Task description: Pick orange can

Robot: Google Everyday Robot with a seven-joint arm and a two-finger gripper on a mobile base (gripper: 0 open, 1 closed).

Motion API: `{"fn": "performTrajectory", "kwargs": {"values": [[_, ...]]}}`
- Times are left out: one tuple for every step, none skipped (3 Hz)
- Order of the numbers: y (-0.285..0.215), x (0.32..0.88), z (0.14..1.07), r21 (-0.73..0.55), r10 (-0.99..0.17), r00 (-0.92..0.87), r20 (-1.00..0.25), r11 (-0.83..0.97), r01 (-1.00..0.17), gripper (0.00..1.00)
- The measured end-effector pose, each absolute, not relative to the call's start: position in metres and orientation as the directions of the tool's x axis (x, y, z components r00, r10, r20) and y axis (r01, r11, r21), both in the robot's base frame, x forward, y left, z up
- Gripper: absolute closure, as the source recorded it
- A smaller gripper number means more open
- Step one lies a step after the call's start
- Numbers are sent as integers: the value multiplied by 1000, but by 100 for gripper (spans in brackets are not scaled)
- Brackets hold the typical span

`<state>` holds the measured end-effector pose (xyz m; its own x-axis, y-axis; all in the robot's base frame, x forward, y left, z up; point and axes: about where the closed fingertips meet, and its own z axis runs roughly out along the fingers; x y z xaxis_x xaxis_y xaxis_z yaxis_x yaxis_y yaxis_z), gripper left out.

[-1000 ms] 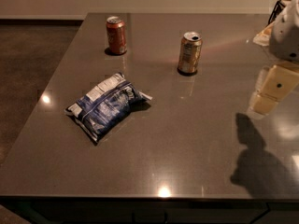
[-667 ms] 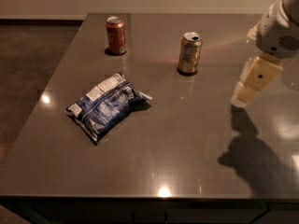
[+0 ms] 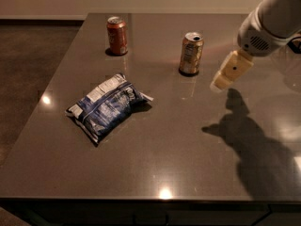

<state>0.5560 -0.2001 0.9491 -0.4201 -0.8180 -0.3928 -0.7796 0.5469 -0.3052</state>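
So far we have only the approach to show for the task. Our cream-coloured two-finger gripper (image 3: pixel 225 77) hangs in the air above the right part of the dark grey glossy table (image 3: pixel 188 168), and nothing is in its grasp. It is fully open. Just to its left, and apart from it, the golden-orange metal drink can with the pale label patch and silver top (image 3: pixel 191 53) stands upright on the tabletop, untouched. Closing the gap, gripping and lifting are all left to do.

As for pose, the gripper points down and to the left, towards the can's base. It hangs from the bulky white and grey arm (image 3: pixel 273 18) that slants in from the upper right corner. The arm's dark shadow (image 3: pixel 251 140) lies on the table to the near right.

Farther out, a darker red-orange drink can (image 3: pixel 117 35) stands upright at the far left, well apart from ours. A crumpled blue and white snack bag (image 3: pixel 108 106) lies flat nearer on the left side.
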Motion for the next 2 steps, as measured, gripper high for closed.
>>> {"fn": "performTrajectory", "kwargs": {"values": [[-191, 583, 936, -279, -765, -447, -463, 605, -746, 0], [-178, 605, 926, -264, -722, -452, -523, 642, -720, 0]]}}
